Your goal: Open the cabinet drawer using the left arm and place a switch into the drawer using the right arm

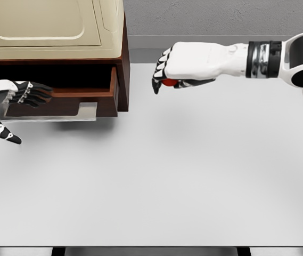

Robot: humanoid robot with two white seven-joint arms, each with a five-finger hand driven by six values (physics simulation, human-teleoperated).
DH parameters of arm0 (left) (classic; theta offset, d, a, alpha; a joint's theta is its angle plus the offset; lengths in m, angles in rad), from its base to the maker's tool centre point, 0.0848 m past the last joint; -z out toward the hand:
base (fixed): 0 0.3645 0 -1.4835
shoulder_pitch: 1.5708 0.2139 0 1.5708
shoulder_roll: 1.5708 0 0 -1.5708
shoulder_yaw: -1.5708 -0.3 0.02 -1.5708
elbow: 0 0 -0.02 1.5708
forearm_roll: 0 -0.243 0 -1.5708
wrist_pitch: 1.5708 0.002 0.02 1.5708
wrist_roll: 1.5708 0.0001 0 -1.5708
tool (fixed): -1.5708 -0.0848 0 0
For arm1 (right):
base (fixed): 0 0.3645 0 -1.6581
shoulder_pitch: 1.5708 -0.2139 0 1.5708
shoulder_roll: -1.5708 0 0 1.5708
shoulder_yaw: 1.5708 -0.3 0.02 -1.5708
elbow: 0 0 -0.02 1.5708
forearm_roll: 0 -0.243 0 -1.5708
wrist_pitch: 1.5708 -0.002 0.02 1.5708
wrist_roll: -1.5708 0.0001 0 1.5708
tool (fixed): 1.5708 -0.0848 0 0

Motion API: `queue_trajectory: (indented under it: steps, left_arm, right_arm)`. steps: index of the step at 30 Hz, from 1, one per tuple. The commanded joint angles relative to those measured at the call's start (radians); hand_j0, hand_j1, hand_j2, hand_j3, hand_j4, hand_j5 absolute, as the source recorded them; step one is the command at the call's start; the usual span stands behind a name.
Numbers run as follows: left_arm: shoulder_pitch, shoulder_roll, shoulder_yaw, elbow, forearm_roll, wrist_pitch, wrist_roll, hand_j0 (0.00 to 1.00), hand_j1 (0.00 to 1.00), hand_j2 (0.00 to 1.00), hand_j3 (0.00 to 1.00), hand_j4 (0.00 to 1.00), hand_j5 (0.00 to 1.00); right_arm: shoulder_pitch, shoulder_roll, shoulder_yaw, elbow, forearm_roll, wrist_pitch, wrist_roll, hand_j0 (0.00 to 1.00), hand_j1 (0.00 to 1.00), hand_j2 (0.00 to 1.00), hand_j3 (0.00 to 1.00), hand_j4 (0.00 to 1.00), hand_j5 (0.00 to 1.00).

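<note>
A dark wood cabinet (122, 64) with a cream top stands at the back left of the table. Its drawer (82, 98) is pulled out, and its inside shows as a dark gap. My left hand (26, 96) sits at the drawer front near the left edge, fingers loosely curled beside it and the thumb pointing down; no clear grasp shows. My right hand (167, 80) hovers above the table just right of the cabinet, its fingers shut around a small red object, the switch (170, 82), which is mostly hidden.
The white table (156, 181) spreads out in front of the cabinet to its front edge at the bottom. A grey wall runs behind it. The drawer's metal handle plate (84, 112) sticks out below the drawer front.
</note>
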Motion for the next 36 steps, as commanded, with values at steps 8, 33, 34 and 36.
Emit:
queue_trajectory:
  steps: [8,33,34,36]
  left_arm:
    - [-0.022,0.001,0.028,-0.002,0.12,-0.116,0.002,1.0,1.0,1.0,1.0,1.0,1.0]
    - [-0.075,0.025,0.053,0.0,0.146,-0.214,0.002,1.0,1.0,1.0,1.0,1.0,1.0]
    - [-0.075,0.025,0.053,0.0,0.146,-0.214,0.002,1.0,1.0,1.0,1.0,1.0,1.0]
    - [-0.074,0.025,0.053,0.0,0.146,-0.214,0.002,1.0,1.0,1.0,1.0,1.0,1.0]
  right_arm:
    - [-0.022,0.039,0.02,-0.005,-0.007,0.003,-0.001,0.51,0.51,0.51,0.51,0.51,0.51]
    - [-0.103,0.162,0.067,0.001,-0.027,0.052,-0.001,0.51,0.51,0.51,0.51,0.51,0.51]
    - [-0.104,0.162,0.067,-0.004,-0.027,0.052,-0.001,0.51,0.51,0.51,0.51,0.51,0.51]
    - [-0.109,0.168,0.069,-0.004,-0.029,0.052,-0.001,0.51,0.51,0.51,0.51,0.51,0.51]
